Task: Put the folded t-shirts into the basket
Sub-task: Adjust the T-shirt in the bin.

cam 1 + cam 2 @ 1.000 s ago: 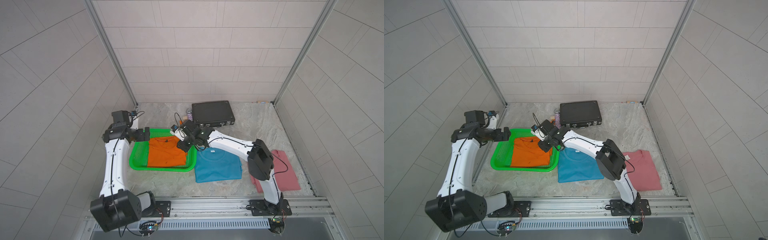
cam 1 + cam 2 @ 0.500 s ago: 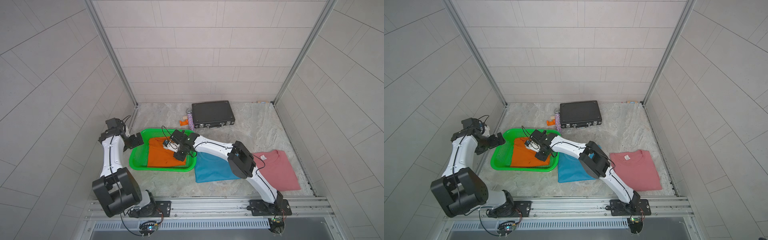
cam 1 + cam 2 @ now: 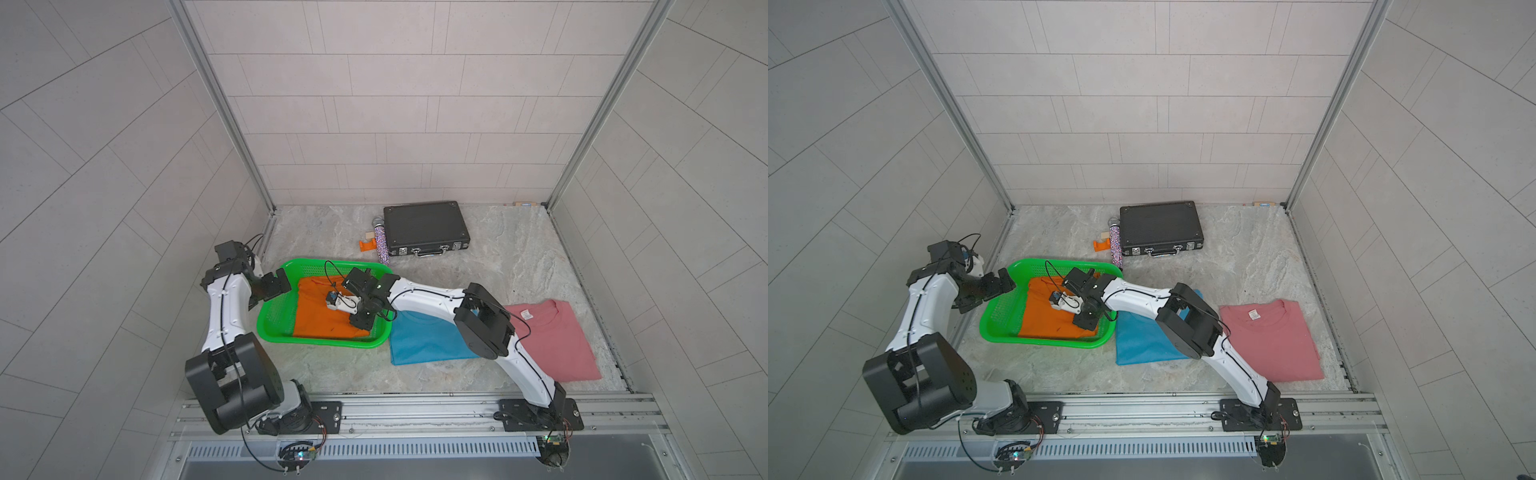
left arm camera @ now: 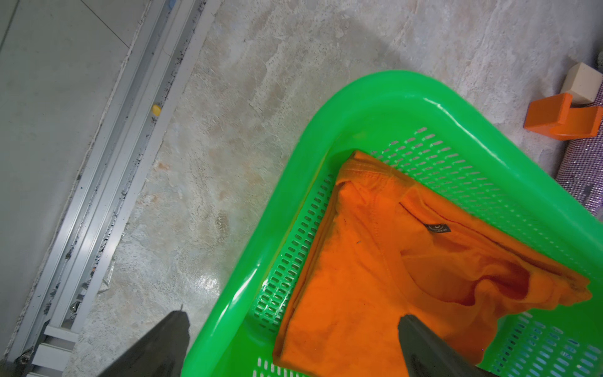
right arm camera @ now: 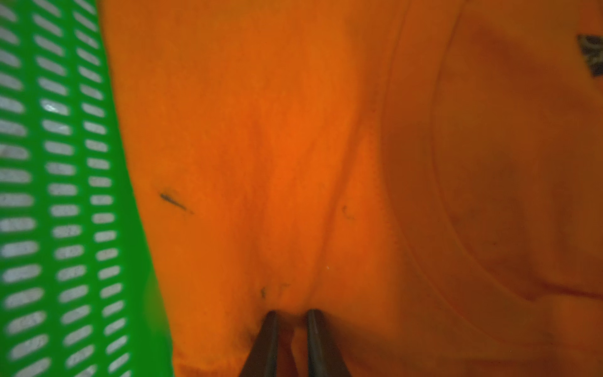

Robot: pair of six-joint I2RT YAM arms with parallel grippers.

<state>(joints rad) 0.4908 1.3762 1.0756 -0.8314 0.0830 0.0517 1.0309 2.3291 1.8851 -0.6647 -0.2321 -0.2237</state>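
Step in hand: seating the folded orange cloth t-shirt [image 3: 324, 320] in the green perforated plastic basket [image 3: 267, 321]. The right claw [image 5: 290, 316], nearly closed, pinches a ridge of it. The left claw [image 4: 292, 316] stands wide, empty, astride the rim. Next, presumably: release, then fetch the folded sky-blue t-shirt [image 3: 424, 345] beside the basket.

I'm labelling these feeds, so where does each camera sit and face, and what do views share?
Both top views: high over the front rail, looking down; both arms, green basket, blue t-shirt, pink t-shirt, black briefcase.
Left wrist: on left arm, looking down at the basket's corner; open left end effector straddles its rim.
Right wrist: on right arm, close over the orange t-shirt; right end effector pinches its cloth.
Shared: all four show the orange t-shirt in the basket.
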